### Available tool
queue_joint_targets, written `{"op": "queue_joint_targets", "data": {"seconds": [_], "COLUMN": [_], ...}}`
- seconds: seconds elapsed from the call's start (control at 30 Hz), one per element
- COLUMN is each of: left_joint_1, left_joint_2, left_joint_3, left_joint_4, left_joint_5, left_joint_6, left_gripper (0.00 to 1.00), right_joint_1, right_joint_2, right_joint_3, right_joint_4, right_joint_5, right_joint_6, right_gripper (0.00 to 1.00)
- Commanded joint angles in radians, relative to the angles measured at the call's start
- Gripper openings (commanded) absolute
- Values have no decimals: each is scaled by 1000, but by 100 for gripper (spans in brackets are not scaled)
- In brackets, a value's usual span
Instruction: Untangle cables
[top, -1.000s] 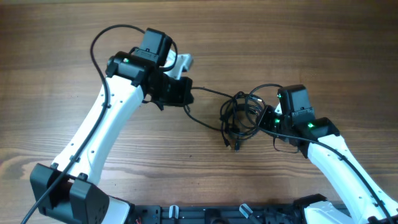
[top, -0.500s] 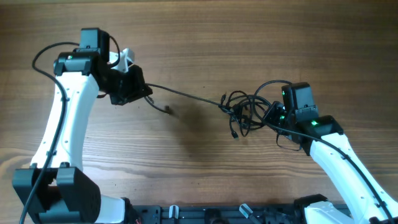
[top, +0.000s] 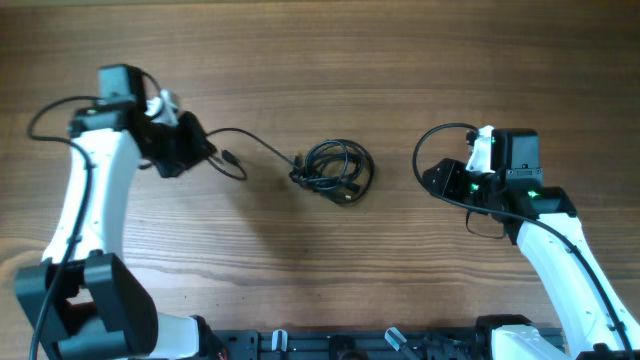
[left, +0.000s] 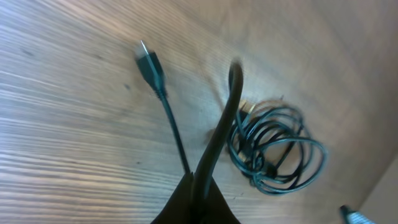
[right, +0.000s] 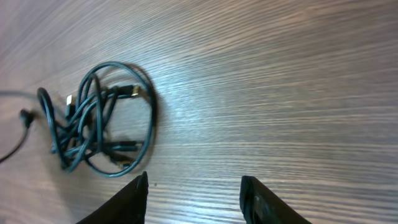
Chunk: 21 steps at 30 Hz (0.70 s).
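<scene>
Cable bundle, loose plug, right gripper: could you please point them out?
cable bundle (top: 325, 175), overhead view, coiled loops
loose plug (left: 149, 62), left wrist view, connector body
right gripper (right: 194, 180), right wrist view, between its fingertips

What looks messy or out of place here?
The cables lie in a tangled bunch, loops crossing each other. One strand stretches out of it to the left gripper, which is shut on it. The right gripper is open and empty.

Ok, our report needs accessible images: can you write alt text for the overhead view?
A bunched coil of thin black cables lies on a wooden table, one strand running left into the shut left gripper. The right gripper sits open and empty, apart from the coil.
</scene>
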Motion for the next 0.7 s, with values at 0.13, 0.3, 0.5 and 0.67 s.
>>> {"op": "queue_joint_targets", "data": {"seconds": [0.13,0.3,0.5,0.67], "left_joint_1": [-204,-204,-204,-206], "left_joint_2": [-1,0,2,21], "left_joint_3": [-85,-85,-85,-85], "left_joint_4": [156,175,175,231], "left_joint_5": [-18,-104,-227,-280], "left_joint_6": [10,10,-57,-121], "left_gripper": [19,83,91,93], "right_joint_1": [6,135,450,591], "right_joint_2": [10,10,24,177], "right_joint_3": [-10,-10,-10,-10], "right_joint_4": [3,92,357,580], "right_joint_5": [-328,-328,-90,4], "right_joint_6": [-121,-6,270,415], "right_gripper": [60,58,52,52]}}
